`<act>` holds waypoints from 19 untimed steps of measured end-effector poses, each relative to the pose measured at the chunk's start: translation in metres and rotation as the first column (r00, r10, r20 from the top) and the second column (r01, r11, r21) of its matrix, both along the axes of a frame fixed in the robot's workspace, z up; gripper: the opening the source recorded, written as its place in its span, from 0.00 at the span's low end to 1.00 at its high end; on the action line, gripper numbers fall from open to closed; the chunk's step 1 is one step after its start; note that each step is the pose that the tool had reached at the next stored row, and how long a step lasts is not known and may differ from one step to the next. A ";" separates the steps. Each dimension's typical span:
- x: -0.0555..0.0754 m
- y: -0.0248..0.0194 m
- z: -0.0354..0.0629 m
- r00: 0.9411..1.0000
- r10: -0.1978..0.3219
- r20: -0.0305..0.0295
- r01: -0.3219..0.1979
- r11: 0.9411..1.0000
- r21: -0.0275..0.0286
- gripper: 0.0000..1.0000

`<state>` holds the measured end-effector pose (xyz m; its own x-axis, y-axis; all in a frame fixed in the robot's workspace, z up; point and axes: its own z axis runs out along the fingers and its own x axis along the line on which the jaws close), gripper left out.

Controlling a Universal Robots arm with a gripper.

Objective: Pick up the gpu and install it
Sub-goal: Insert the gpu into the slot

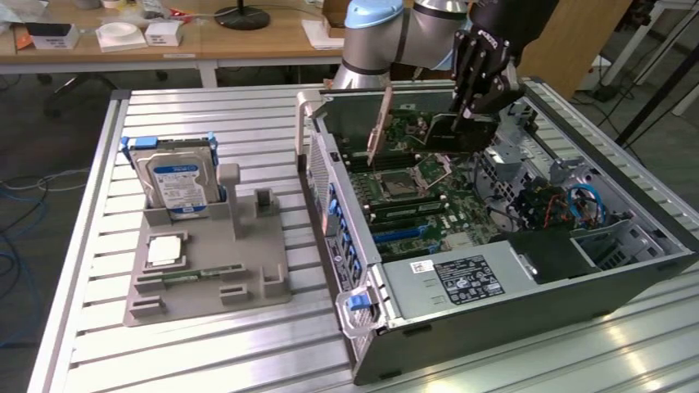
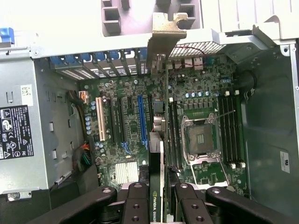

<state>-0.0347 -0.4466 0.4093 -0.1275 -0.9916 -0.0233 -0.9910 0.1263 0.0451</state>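
The gpu [image 2: 161,154], one card (seen edge-on), hangs upright inside the open case [image 1: 546,315] above the motherboard [image 2: 117,135], fingers [image 2: 138,203] clamped on it; one drive [image 1: 180,184] stands in the tabletop [image 1: 98,205] holder [image 1: 245,262].

The gpu [image 2: 156,200] bears "NVIDIA QUA" along its edge; other labels are unreadable.

The arm [image 1: 382,37] reaches in from the top of the exterior view, wrist bent down. Its gripper [image 1: 467,119] points downward, black fingers [image 2: 136,205] clamped on the gpu [image 2: 162,163].
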 end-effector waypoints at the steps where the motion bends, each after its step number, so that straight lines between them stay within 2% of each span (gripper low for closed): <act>1: 0.000 0.0000 -0.0001 1.000 0.000 0.000 0.000 1.000 0.000 0.26; 12: 0.000 0.0000 -0.0004 1.000 0.000 0.000 0.000 1.000 0.000 0.26; 19: 0.001 0.0000 -0.0109 1.000 0.028 0.001 -0.028 1.000 0.000 0.26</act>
<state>-0.0337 -0.4466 0.3983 -0.0992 -0.9948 -0.0234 -0.9942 0.0981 0.0446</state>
